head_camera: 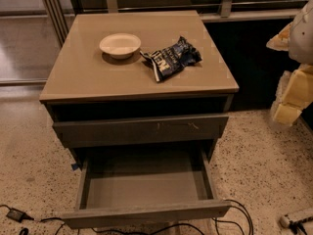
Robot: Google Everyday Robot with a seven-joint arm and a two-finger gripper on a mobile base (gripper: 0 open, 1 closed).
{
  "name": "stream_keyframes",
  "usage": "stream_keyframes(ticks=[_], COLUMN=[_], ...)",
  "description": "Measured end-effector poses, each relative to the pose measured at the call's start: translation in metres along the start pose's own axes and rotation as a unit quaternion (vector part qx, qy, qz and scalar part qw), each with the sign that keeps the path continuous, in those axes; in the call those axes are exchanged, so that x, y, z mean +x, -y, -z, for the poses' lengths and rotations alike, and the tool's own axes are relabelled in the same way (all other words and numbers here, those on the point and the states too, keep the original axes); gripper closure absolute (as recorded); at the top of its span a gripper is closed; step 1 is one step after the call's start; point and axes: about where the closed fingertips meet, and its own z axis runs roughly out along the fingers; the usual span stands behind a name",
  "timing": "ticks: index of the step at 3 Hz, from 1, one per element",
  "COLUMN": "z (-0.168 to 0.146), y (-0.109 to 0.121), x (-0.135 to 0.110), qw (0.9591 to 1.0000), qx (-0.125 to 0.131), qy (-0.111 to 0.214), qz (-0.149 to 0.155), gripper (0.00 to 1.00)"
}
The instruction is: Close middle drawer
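At the lower centre of the frame, the middle drawer [146, 213] stands pulled well out of the table [83, 77] — interior bare. At the right edge, the pincer [292, 94] hangs apart from it — released or clenched, cannot tell.

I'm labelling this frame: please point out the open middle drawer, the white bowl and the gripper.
middle drawer [146, 214], camera view, on its plain front panel.
white bowl [120, 44], camera view, on its inner hollow.
gripper [292, 102], camera view, at the right edge beside the cabinet [137, 72], on its pale yellow end.
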Motion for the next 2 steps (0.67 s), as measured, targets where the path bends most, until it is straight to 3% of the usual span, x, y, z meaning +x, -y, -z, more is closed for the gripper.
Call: stream_keyframes(ticks=[1,2], z=[0.0,-0.021], y=[0.0,-0.021], x=[0.0,0.004], qw=[1.0,0.9989], qx=[0.0,-0.006], qy=[0.0,0.042], qz=[0.0,-0.018], gripper=[0.0,0.26])
